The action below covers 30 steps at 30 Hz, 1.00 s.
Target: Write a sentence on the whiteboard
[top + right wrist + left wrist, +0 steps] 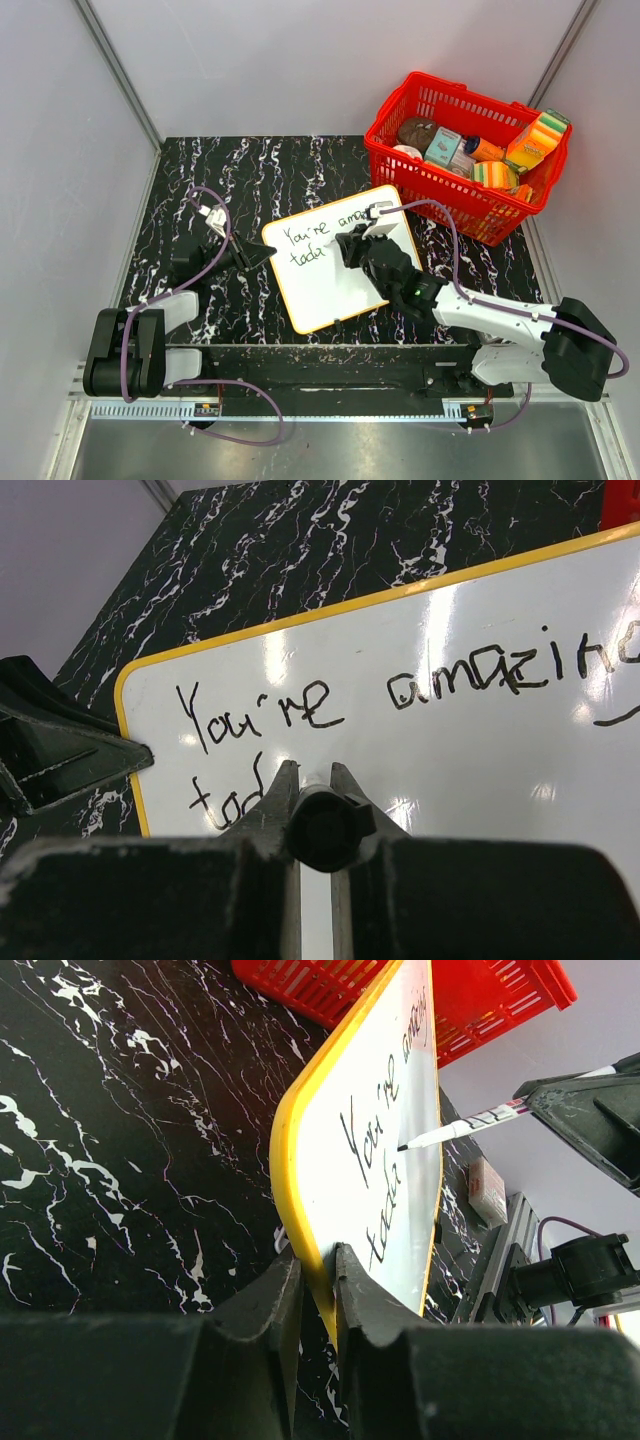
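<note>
The whiteboard (335,290) is held tilted over the black marble table, its yellow rim showing. "You're amazing" is written across it in black, with "toda" begun on a second line. My left gripper (258,257) is shut on the board's left edge; in the left wrist view its fingers (318,1260) pinch the yellow rim of the whiteboard (415,1210). My right gripper (350,243) is shut on a marker (460,1128), whose tip touches the board after "toda". From the right wrist, the marker's black end (325,825) sits between the jaws (314,772) over the whiteboard (480,770).
A red basket (440,200) with several packaged items stands at the back right, just beyond the board's far corner; its mesh wall (500,1000) also shows in the left wrist view. Grey walls enclose the table on the left, back and right.
</note>
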Tool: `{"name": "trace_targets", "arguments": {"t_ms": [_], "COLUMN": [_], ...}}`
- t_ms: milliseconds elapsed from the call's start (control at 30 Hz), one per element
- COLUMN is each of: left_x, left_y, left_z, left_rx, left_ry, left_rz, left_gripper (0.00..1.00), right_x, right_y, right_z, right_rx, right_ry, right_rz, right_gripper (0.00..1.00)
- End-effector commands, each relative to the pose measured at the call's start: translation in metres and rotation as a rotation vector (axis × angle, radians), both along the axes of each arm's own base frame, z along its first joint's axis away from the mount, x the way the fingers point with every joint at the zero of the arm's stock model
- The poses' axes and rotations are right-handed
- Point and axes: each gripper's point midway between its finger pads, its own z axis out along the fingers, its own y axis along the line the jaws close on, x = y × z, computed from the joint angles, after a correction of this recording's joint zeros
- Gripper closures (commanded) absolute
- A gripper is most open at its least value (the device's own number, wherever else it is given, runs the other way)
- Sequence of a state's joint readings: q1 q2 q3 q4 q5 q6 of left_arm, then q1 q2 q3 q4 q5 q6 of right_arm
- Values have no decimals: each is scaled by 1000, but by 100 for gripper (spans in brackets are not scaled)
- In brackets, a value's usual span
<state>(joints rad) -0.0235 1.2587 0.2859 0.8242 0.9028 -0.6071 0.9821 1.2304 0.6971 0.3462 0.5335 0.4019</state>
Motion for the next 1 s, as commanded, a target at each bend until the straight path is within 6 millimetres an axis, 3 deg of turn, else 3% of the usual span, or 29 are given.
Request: {"name": "trace_targets", "arguments": {"t_ms": [0,267,467,967], "left_x": [4,4,4,5], "left_y": [2,2,2,2], "left_z": [-2,-2,-2,-2], "left_rx": [47,48,47,48], "left_ry": [-64,-65,-67,-64], "left_rz": [2,3,3,3], "left_gripper": [100,100,100,100], "right_x": [2,-6,-9,-7], "right_y": [-6,-13,-18,-22], "right_z": [7,-11,-13,44], "right_rx": [28,10,13,95], "right_ry": [-7,31,39,-56], "right_rz": [-23,-19,-21,-31], "right_gripper": [100,100,100,100]}}
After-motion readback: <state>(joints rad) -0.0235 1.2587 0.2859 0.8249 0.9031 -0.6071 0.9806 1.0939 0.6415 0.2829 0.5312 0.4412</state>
